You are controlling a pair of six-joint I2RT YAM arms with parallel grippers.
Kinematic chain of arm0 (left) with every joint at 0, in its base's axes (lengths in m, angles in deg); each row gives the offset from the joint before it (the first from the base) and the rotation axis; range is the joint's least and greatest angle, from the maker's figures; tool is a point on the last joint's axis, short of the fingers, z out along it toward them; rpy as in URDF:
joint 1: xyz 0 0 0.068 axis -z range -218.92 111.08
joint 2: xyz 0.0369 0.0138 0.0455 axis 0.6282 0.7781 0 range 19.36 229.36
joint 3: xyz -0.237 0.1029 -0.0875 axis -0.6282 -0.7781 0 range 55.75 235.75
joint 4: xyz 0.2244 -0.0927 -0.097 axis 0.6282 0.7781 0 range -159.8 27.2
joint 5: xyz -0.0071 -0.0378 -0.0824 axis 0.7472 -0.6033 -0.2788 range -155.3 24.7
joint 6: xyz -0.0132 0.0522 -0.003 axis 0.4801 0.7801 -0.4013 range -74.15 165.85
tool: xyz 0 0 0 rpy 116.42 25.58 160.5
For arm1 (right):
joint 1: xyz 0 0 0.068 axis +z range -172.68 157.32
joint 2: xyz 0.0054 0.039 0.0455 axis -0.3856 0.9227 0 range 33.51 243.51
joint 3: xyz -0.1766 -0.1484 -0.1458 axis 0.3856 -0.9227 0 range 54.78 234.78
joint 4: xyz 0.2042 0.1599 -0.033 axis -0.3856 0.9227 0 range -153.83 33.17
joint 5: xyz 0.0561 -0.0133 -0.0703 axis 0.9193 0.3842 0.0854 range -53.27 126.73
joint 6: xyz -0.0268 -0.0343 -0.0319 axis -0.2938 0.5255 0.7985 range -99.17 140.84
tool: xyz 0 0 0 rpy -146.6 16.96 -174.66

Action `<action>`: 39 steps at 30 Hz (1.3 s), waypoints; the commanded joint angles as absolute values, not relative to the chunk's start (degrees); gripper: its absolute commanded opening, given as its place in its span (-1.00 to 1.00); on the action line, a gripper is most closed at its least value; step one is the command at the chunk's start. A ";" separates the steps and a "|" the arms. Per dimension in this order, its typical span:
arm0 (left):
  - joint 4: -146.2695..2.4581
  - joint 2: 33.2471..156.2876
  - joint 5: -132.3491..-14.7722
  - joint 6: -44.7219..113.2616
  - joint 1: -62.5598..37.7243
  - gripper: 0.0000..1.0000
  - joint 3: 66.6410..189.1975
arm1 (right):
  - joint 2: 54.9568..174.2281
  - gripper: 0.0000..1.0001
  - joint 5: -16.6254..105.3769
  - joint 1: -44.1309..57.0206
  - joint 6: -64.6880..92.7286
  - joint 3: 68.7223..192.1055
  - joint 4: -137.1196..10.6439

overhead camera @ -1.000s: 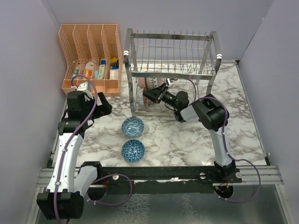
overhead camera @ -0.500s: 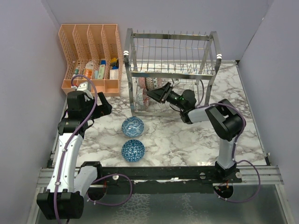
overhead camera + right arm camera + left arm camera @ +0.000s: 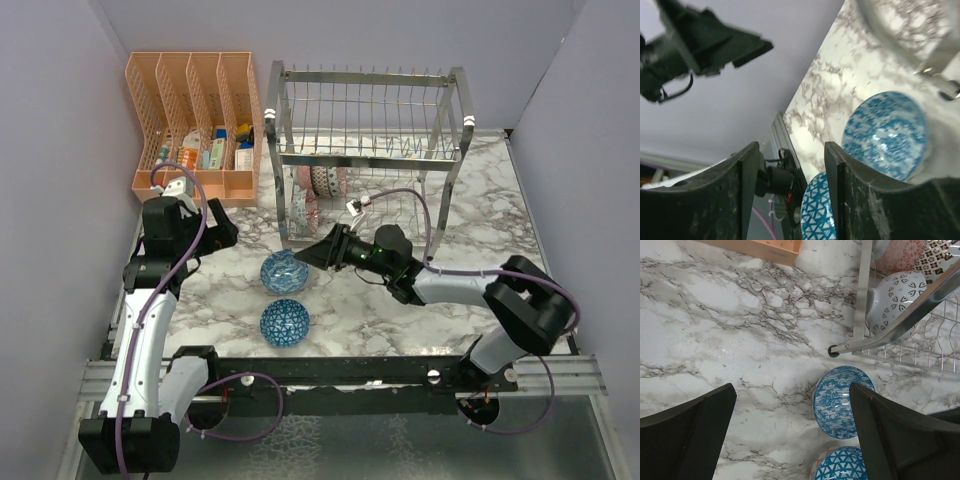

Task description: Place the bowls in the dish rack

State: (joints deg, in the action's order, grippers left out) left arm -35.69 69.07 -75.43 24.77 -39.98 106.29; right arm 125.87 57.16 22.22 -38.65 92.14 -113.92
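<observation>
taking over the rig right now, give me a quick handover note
Grippers: the left gripper has its jaws open and empty, over the marble table beside the dish rack. The right gripper has its jaws open and empty, tips close to the farther blue bowl.
Done: three bowls stand in the rack's lower tier: the pink bowl, the white bowl with dark motifs and the brown-patterned bowl.
Left: both blue bowls are on the table, the farther one and the nearer blue bowl. The right arm looks set to take the farther one first.
</observation>
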 commanded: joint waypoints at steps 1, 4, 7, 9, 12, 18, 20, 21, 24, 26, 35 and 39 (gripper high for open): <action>-35.12 67.28 -73.08 24.27 -40.15 0.99 106.48 | 119.04 0.11 43.55 29.89 -25.44 93.93 -95.99; -34.56 66.82 -72.87 23.80 -40.13 0.99 107.04 | 119.10 0.14 40.69 33.06 -22.45 95.02 -91.34; -33.80 66.41 -72.48 23.78 -40.15 0.99 108.07 | 121.43 0.22 37.13 37.06 -17.85 98.90 -85.59; -33.39 66.12 -72.04 24.11 -40.13 0.99 108.51 | 124.26 0.23 34.79 39.66 -14.03 103.41 -79.61; -33.07 65.87 -71.85 24.38 -40.15 0.99 108.92 | 129.13 0.25 31.43 42.83 -8.46 111.46 -72.41; -32.51 65.53 -71.25 24.69 -40.15 0.99 108.93 | 136.89 0.24 29.84 45.25 -0.87 121.89 -64.48; -32.50 65.26 -71.18 24.69 -40.15 0.99 108.82 | 138.84 0.23 29.18 45.47 0.95 123.93 -63.20; -32.52 65.10 -71.07 24.71 -40.15 0.99 108.71 | 139.88 0.22 28.58 45.51 1.63 124.96 -62.20; -32.54 64.89 -70.44 24.83 -40.15 0.99 108.52 | 142.94 0.22 26.57 45.54 3.29 128.22 -59.24; -32.61 64.77 -70.03 24.80 -40.15 0.99 108.34 | 144.57 0.21 25.36 45.52 4.10 129.70 -58.37; -33.32 64.30 -69.58 24.72 -40.17 0.99 107.02 | 148.85 0.10 22.27 45.52 6.31 133.69 -56.89; -33.66 64.29 -69.69 24.74 -40.15 0.99 106.79 | 150.60 -0.06 21.49 45.52 6.62 135.36 -55.63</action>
State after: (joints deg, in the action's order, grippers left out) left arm -32.85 65.14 -70.95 24.38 -39.98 107.06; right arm 148.49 24.44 45.24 5.11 132.51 -57.18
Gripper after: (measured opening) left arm 0.993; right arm 0.493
